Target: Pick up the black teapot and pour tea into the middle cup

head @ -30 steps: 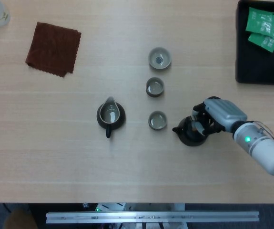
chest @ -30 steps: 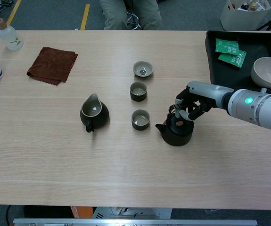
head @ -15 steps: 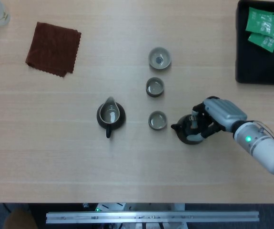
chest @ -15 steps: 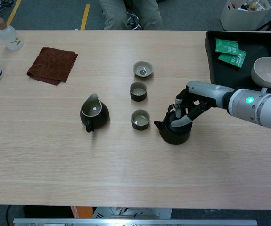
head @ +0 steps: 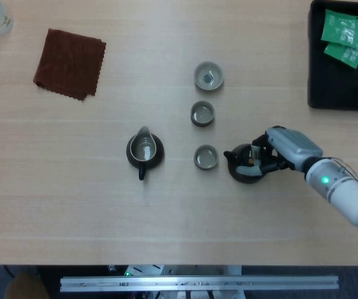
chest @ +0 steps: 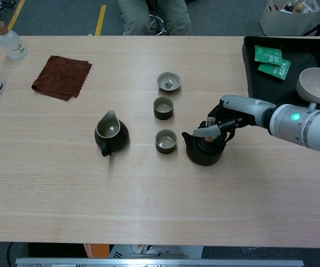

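Note:
The black teapot [head: 243, 167] [chest: 204, 151] is just right of the nearest cup [head: 206, 157] [chest: 166, 141], its spout pointing left toward that cup. My right hand [head: 277, 154] [chest: 224, 122] grips the teapot from the right, with fingers across its lid. I cannot tell whether the pot is clear of the table. The middle cup [head: 202, 114] [chest: 163, 107] stands between the near cup and the far cup [head: 208, 75] [chest: 169, 82], all in one column. My left hand appears in neither view.
A dark pitcher [head: 144, 151] [chest: 111, 132] stands left of the cups. A brown cloth [head: 70, 63] [chest: 62, 76] and two bottles [chest: 8, 40] lie at the far left. A black tray [head: 319, 75] [chest: 260, 78] with green packets and a white bowl [chest: 318, 85] is at the right.
My right hand has moved the teapot only slightly, closer to the near cup. The spout now sits level beside that cup.

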Controlling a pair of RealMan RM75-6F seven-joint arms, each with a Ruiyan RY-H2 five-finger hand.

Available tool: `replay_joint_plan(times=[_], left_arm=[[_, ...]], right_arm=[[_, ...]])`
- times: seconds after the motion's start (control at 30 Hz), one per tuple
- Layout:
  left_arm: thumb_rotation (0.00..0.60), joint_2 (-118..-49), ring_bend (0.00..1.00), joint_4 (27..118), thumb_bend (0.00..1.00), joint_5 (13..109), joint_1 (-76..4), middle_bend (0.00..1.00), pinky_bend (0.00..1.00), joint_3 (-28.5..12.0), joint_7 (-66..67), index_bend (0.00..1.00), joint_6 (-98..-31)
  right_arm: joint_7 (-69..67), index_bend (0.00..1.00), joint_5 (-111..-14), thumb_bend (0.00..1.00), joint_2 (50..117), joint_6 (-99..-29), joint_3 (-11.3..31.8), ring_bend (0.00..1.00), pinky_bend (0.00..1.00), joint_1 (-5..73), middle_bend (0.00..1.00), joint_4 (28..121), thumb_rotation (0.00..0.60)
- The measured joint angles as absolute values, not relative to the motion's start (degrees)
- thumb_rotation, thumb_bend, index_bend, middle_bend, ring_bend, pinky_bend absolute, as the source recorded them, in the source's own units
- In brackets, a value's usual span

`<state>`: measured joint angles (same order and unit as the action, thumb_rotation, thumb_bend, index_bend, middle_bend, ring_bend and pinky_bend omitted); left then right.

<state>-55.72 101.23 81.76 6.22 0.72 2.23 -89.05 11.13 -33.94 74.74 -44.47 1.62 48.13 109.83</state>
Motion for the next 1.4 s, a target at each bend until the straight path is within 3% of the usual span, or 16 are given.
replay_joint_plan(times=[0.53,0.77,0.97,1.23,1.4], left_arm=[[0.600,-55.6,0.09,101.5,0.36,81.6,6.1,0.11,0.12,0.7,2.5,0.18,-88.8],[0.600,-55.6,0.09,101.5,0.36,81.6,6.1,0.11,0.12,0.7,2.5,0.18,-88.8],[0.600,-55.5,0.09,101.5,0.36,81.6,6.0,0.11,0.12,0.8,2.4,0.18,-88.7],[0.600,-55.5,0.09,101.3,0.36,81.5,6.1,0.11,0.12,0.8,2.1,0.18,-88.7],[0.600,-55.5,0.09,101.3,0.36,81.5,6.0,0.11,0.12,0.8,2.1,0.18,-88.6]], right_arm=[[10.5,0.77,-28.2,0.00,74.0,-43.7,1.9,0.66,0.10,50.2,0.75,109.8,0.292],[9.7,0.83,-27.4,0.00,72.8,-43.3,2.2,0.74,0.10,50.9,0.82,110.3,0.358],[9.4,0.85,-26.9,0.00,72.1,-43.3,2.3,0.80,0.10,51.6,0.87,110.8,0.378],[10.0,0.89,-27.4,0.00,71.0,-44.7,2.3,0.89,0.10,52.1,0.89,111.6,0.358],[10.4,0.92,-27.2,0.00,69.7,-44.1,2.1,0.90,0.10,52.7,0.90,112.2,0.296]])
